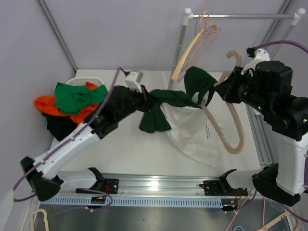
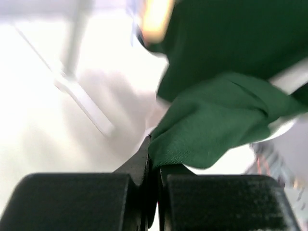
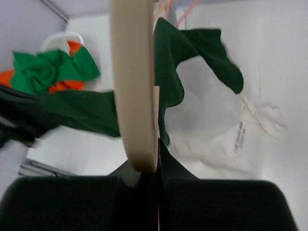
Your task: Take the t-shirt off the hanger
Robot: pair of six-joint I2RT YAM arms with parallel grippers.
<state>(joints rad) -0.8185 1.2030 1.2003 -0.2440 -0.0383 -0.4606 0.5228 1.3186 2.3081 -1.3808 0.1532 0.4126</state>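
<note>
- The left pincer (image 1: 144,98) is closed on a bunched fold of the dark green and white t-shirt (image 1: 175,97). In its wrist view the cloth (image 2: 216,120) is nipped right at the fingertips and spreads away in front of them.
- The right pincer (image 1: 226,89) is closed on the pale wooden hanger (image 1: 235,148). In its wrist view the hanger (image 3: 132,86) rises straight up from between the jaws.
- The t-shirt is stretched like a rope between the two pincers, above the table (image 1: 120,144). One end is in the left pincer's grip; the other is draped over the hanger just ahead of the right pincer.
- The hold looks deliberate: one arm steadies the hanger while the other pulls the shirt sideways off it. Part of the shirt (image 3: 168,86) hangs over the hanger arm, so the task seems only partly done.
- Below the right pincer the white body of the t-shirt hangs above the table. It has a printed label (image 3: 239,137), but the writing is too small to read.
- Beyond the left pincer, on its outer side, sits a pile of clothes (image 1: 74,98) in green and orange.
- No brand or other writing can be made out anywhere.
</note>
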